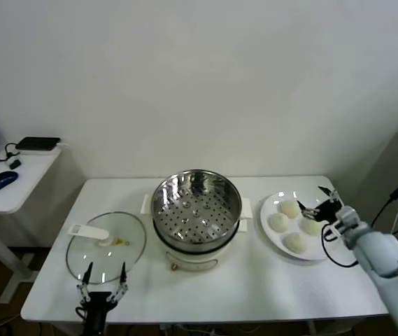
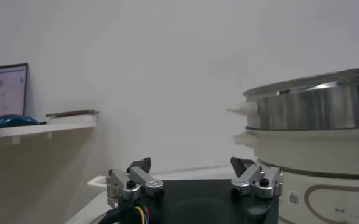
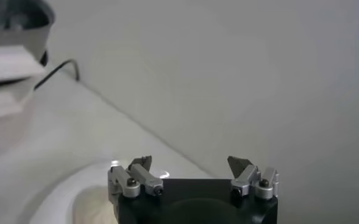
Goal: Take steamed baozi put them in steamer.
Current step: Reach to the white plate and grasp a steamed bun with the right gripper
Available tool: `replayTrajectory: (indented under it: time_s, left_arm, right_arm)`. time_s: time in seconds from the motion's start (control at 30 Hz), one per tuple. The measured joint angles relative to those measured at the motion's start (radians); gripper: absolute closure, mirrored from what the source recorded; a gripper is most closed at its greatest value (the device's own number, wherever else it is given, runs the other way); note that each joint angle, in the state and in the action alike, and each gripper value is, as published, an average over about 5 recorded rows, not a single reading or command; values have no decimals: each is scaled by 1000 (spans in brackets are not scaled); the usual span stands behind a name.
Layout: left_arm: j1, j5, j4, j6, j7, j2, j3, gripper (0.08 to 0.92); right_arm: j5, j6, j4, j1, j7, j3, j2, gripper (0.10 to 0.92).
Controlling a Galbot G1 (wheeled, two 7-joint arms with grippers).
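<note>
Four pale baozi lie on a white plate [image 1: 321,253] right of the steamer: a far one [image 1: 289,208], a left one [image 1: 278,222], a right one [image 1: 311,226] and a near one [image 1: 294,242]. The steamer [image 1: 196,210] is a shiny steel pot with a perforated tray on a white base at the table's middle; nothing lies in it. My right gripper [image 1: 310,199] is open and empty, high above the plate's far right side by the far and right baozi. In the right wrist view [image 3: 190,165] a baozi [image 3: 94,206] shows below its fingers. My left gripper [image 1: 105,271] is open and empty.
A round glass lid [image 1: 106,246] with a white handle lies left of the steamer, my left gripper at its near edge. The steamer's wall [image 2: 313,115] fills one side of the left wrist view. A side desk [image 1: 13,175] holds a mouse. A cable hangs at the right.
</note>
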Motion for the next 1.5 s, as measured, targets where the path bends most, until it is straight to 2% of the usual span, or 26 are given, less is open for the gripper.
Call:
replayTrajectory:
  time_s: [0.37, 0.7, 1.07, 1.5]
  left_arm:
    - [-5, 15, 17, -14, 1, 3, 1, 177]
    - [-7, 22, 30, -23, 2, 2, -2, 177]
    - [-5, 25, 37, -27, 8, 6, -18, 177]
    - [-10, 30, 45, -30, 13, 13, -22, 177]
  right_arm:
    - [-99, 123, -250, 551, -335, -572, -71, 203]
    - [-85, 308, -518, 905, -556, -983, 29, 203]
    - [-92, 419, -809, 1019, -654, -1130, 214, 203]
    - [-183, 481, -1040, 976, -688, -1098, 374, 203]
